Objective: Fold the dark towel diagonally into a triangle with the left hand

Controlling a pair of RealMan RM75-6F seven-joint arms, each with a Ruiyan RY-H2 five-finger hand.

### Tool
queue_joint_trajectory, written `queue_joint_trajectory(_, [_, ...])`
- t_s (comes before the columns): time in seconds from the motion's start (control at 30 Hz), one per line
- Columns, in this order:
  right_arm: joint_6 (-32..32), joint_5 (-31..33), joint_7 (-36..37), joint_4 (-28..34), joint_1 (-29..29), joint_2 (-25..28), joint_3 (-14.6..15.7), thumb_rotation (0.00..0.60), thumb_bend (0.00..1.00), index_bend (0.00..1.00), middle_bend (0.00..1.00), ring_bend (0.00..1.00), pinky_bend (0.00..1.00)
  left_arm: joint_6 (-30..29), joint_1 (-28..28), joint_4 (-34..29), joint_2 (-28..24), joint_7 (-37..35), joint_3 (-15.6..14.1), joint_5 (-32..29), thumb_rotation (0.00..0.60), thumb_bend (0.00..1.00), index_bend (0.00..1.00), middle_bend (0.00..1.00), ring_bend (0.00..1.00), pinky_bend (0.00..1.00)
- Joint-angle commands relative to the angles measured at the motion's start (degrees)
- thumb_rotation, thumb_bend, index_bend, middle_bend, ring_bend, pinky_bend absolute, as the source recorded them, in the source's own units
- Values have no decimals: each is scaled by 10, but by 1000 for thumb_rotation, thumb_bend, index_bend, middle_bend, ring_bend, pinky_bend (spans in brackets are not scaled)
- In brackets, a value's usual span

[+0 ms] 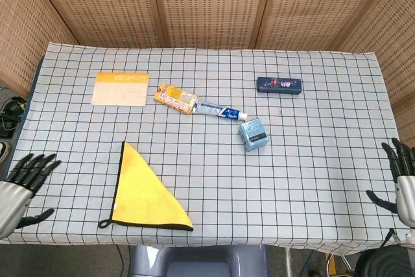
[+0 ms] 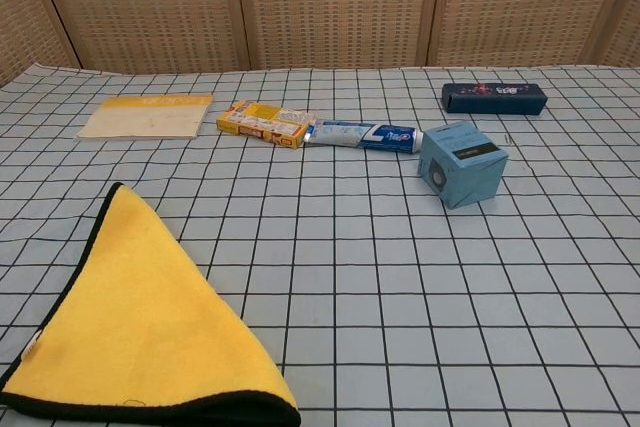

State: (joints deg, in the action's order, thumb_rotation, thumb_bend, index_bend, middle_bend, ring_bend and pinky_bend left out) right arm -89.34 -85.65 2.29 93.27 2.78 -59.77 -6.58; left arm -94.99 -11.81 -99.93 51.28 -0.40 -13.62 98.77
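The towel [image 1: 146,194] lies flat near the table's front left as a yellow triangle with a dark border, also seen in the chest view as the towel [image 2: 140,327]. My left hand [image 1: 18,185] hovers at the table's left edge, well left of the towel, fingers spread and holding nothing. My right hand [image 1: 403,186] shows at the far right edge, fingers apart and empty. Neither hand appears in the chest view.
A tan envelope [image 1: 120,88] lies at the back left. A yellow box [image 1: 176,98], a toothpaste tube [image 1: 220,111], a light blue box [image 1: 253,133] and a dark blue box [image 1: 279,85] sit across the middle and back of the checked tablecloth [image 1: 311,160].
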Motion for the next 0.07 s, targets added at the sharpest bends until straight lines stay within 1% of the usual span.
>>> queue_joint_trajectory(0.03, [-4,-4,2,1,-2,1,2,600,0,0,0,0,0,-44,40,-27,9,31,33,-44,600,66,0,0,0,0])
queue_joint_trajectory(0.07, [-5,-5,3,1,-2,2,2,600,0,0,0,0,0,-51,47,-31,12,36,39,-53,600,66,0,0,0,0])
